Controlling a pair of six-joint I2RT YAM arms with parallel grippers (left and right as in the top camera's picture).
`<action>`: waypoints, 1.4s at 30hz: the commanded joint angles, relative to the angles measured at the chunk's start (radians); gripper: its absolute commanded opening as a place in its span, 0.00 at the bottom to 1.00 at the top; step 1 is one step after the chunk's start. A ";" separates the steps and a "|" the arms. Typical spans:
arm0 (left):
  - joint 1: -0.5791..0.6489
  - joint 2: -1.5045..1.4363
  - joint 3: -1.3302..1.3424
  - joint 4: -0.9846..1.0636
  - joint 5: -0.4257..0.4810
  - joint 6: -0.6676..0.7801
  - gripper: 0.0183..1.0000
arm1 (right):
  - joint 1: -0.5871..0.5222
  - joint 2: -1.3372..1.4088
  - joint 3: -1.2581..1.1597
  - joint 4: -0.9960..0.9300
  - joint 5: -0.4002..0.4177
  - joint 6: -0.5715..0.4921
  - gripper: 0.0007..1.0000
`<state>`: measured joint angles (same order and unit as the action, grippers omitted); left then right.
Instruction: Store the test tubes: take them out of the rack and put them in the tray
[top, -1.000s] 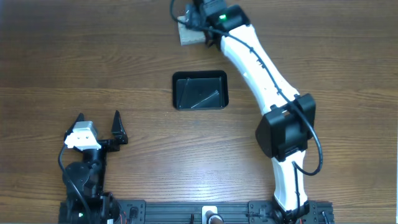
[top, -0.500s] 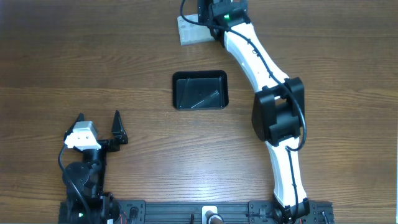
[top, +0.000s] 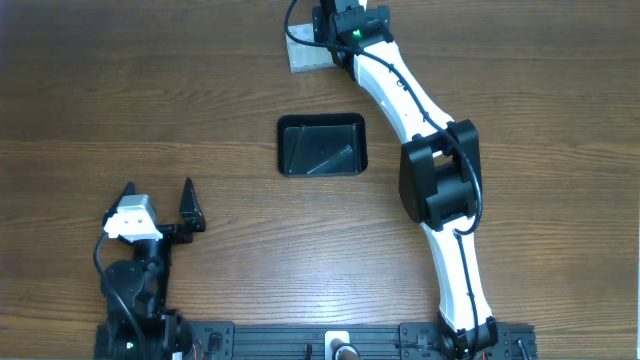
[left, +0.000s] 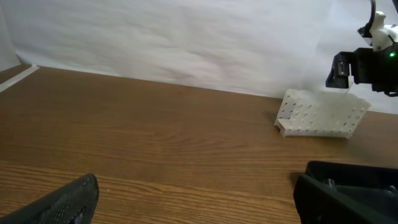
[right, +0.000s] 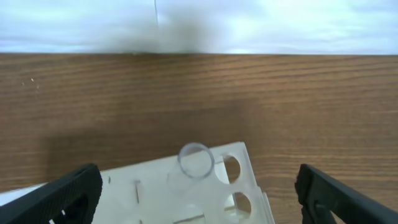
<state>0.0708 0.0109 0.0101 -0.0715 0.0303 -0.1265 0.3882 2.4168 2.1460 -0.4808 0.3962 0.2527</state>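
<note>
Our right gripper (right: 198, 180) hangs over the white rack (right: 186, 196) with its fingers spread wide, one on each side, gripping nothing. Between them we count one test tube (right: 196, 160) standing upright in a hole near the rack's corner, with two open holes just beside it. The rack sits near the table's far edge, close to the white backdrop, so there is little room beyond it. On the arms' side of the rack, and apart from it, lies one black tray (top: 320, 122) with bare wood on every side. Clear glints slant across its floor; we take them for a tube lying there, perhaps two, but cannot count them. Our left gripper (top: 158, 200) sits raised near its own base, fingers apart and empty, well apart from tray and rack, with a broad stretch of open table (top: 120, 90) ahead of it.
</note>
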 joint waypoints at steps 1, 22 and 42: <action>0.005 -0.006 -0.004 -0.004 0.013 0.015 1.00 | 0.005 0.023 0.015 0.031 0.016 -0.008 0.96; 0.005 -0.006 -0.004 -0.004 0.013 0.015 1.00 | 0.005 0.054 0.016 0.081 0.017 -0.105 0.30; 0.005 -0.006 -0.004 -0.004 0.013 0.015 1.00 | 0.012 0.025 0.020 0.081 0.017 -0.105 0.10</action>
<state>0.0708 0.0109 0.0101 -0.0715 0.0303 -0.1265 0.3916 2.4584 2.1460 -0.4034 0.4030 0.1501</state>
